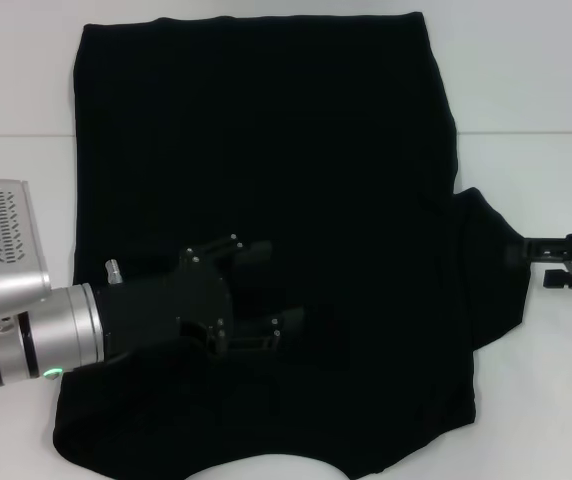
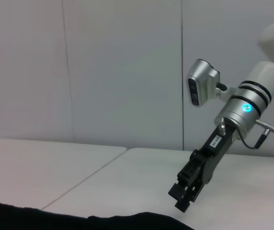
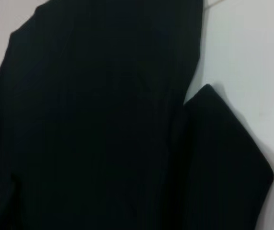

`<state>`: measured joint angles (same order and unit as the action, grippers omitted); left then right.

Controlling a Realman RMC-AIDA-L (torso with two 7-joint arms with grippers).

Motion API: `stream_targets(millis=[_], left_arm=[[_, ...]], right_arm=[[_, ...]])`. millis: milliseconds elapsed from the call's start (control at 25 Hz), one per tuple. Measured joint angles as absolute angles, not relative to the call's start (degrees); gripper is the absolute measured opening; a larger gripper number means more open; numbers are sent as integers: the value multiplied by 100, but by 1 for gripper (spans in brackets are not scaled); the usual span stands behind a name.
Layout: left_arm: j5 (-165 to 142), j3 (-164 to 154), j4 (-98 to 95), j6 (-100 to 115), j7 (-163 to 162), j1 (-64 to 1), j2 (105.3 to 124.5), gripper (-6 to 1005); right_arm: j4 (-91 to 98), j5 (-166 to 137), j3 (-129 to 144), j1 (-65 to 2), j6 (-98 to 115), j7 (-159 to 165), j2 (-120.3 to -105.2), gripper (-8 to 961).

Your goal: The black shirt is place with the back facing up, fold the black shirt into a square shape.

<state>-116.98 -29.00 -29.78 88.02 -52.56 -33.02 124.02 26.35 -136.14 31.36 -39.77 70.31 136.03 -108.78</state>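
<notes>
Folding barely begun: the black shirt (image 1: 266, 180) lies spread flat across the white table (image 1: 526, 80), filling its centre.

At seven o'clock the left gripper (image 1: 266, 300) hangs over the shirt's body with fingers apart, gripping nothing. At three o'clock, just beside the outspread sleeve (image 1: 491, 270), sits the right gripper (image 1: 556, 265); it is open. The left sleeve is folded in; every other fold into a square looks left to do.
</notes>
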Motion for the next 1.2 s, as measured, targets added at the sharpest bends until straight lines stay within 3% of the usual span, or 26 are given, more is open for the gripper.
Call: stream_targets(millis=[600,1000,1200], left_arm=[[-11681,-2904,-2960,8797,-5300,-3305,12402,862],[-11680,-2892,-2985,8801,-5386,-3277,12402,861],[-11680,-2882,-2982,8815,-5388,-3261,12402,860]], right_arm=[[2445,-13601,3182,-3999,6635,13532,-10977,940],[2434,-13612,3181,-3999,6354,13528,-11072,756],[2434,-13614,3189,-3998,6326,13531,-11110,580]])
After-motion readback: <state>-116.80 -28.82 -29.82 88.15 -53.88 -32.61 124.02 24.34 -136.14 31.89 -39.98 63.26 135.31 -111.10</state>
